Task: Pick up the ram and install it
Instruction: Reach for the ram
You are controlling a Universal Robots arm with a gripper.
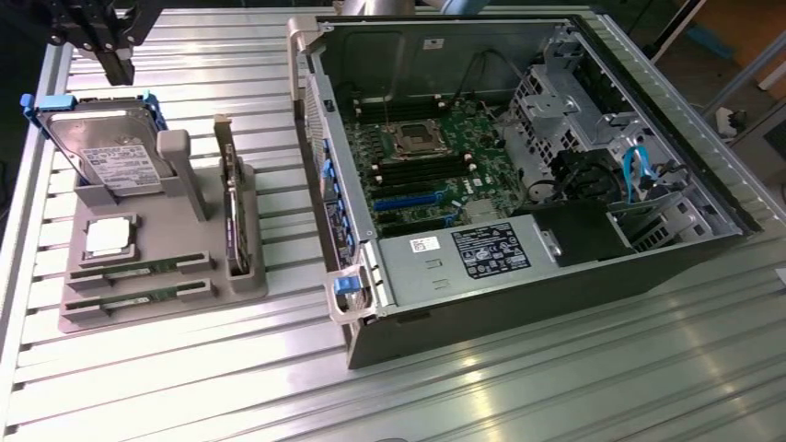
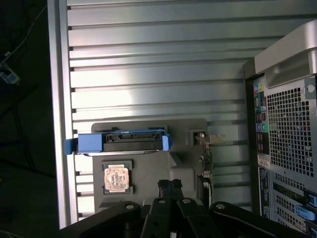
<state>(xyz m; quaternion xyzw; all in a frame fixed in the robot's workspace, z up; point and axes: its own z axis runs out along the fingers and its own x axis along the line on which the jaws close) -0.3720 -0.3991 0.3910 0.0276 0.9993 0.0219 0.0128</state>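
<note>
Hovering tool (image 1: 118,66) near hard drive (image 1: 109,155), ram (image 1: 135,270) apart

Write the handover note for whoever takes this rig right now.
Gripper: shut, empty, hovering above the hard drive end of the gray holder, touching nothing.
Ram: first ram stick and second ram stick lie flat in the holder's slots, at the end away from the hard drive.
Computer case: open, motherboard exposed, on the exterior view's right of the holder.
Done: nothing; no ram has been picked up.
Left: the whole job, pick-up and install.
</note>
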